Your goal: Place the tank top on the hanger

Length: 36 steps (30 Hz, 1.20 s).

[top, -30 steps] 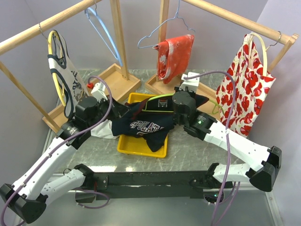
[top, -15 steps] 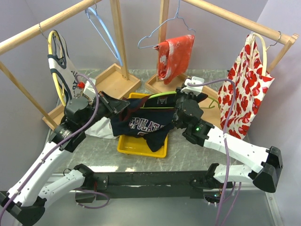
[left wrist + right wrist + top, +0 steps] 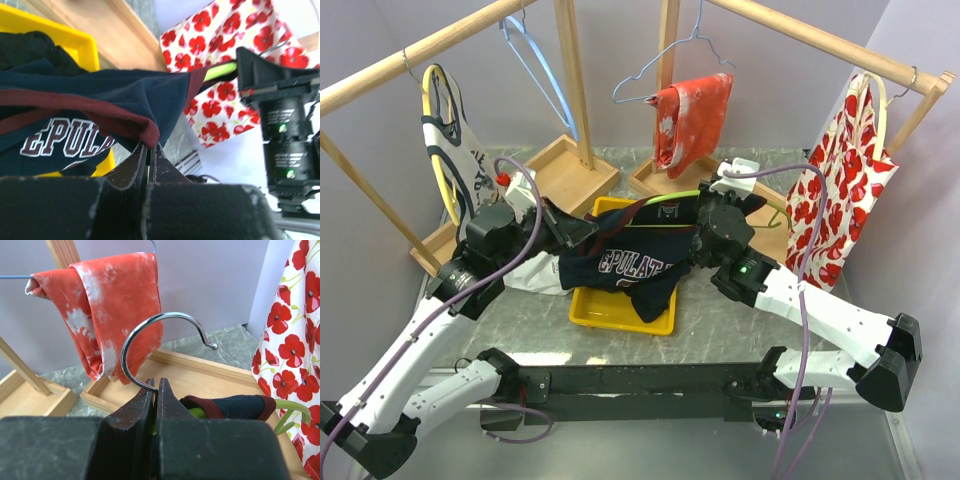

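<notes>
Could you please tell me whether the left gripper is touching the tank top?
Touching. The left wrist view shows the left gripper shut on the tank top, pinching its red-trimmed edge.

Hanger [image 3: 675,197]: a long green arm, the lower bar and the right end show. The left end runs inside the tank top [image 3: 620,262].
Lettering [image 3: 635,265] over the tray disappears into folds, so the first letter is lost and the number can't be read.
Tray floor is partly covered by the tank top.
Black garment [image 3: 30,45] at the tray's far corner is mostly buried.
White cloth [image 3: 535,272] left of the tray lies half under the left arm [image 3: 470,270].
Right gripper [image 3: 155,385] hides the hanger's neck between its tips.
</notes>
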{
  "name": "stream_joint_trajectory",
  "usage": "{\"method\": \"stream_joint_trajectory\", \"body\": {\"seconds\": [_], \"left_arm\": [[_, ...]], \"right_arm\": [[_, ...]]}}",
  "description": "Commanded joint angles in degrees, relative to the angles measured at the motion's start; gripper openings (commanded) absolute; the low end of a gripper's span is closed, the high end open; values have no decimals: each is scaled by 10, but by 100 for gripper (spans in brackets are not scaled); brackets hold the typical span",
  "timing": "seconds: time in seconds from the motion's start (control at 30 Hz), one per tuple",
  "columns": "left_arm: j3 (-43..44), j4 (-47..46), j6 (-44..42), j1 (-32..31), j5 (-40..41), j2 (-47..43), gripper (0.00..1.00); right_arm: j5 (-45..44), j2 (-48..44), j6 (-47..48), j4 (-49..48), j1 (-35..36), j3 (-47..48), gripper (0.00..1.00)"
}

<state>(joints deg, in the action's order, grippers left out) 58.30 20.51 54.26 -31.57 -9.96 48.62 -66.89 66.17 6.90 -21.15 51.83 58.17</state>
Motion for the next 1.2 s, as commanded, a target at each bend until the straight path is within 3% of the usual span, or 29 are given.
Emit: {"method": "stream_joint_trajectory", "body": {"seconds": [0.0, 0.3, 0.5, 0.67, 1.0, 1.17], "left_arm": [[8, 22, -47, -1, -29, 2, 2], [1, 46, -66, -1, 15, 2, 1], [11, 28, -64, -1, -23, 26, 4], [15, -35, 2, -1, -105, 32, 4], [32, -94, 89, 4, -53, 46, 3], [70, -48, 60, 12, -6, 53, 5]], "right_arm": [[-10, -12, -24, -7, -10, 23, 0], [21, -38, -87, 58, -27, 34, 0], [21, -49, -89, 46, -27, 14, 0], [15, -37, -77, -4, -24, -1, 0], [17, -22, -99, -28, 11, -25, 0], [56, -47, -124, -21, 12, -32, 0]]}}
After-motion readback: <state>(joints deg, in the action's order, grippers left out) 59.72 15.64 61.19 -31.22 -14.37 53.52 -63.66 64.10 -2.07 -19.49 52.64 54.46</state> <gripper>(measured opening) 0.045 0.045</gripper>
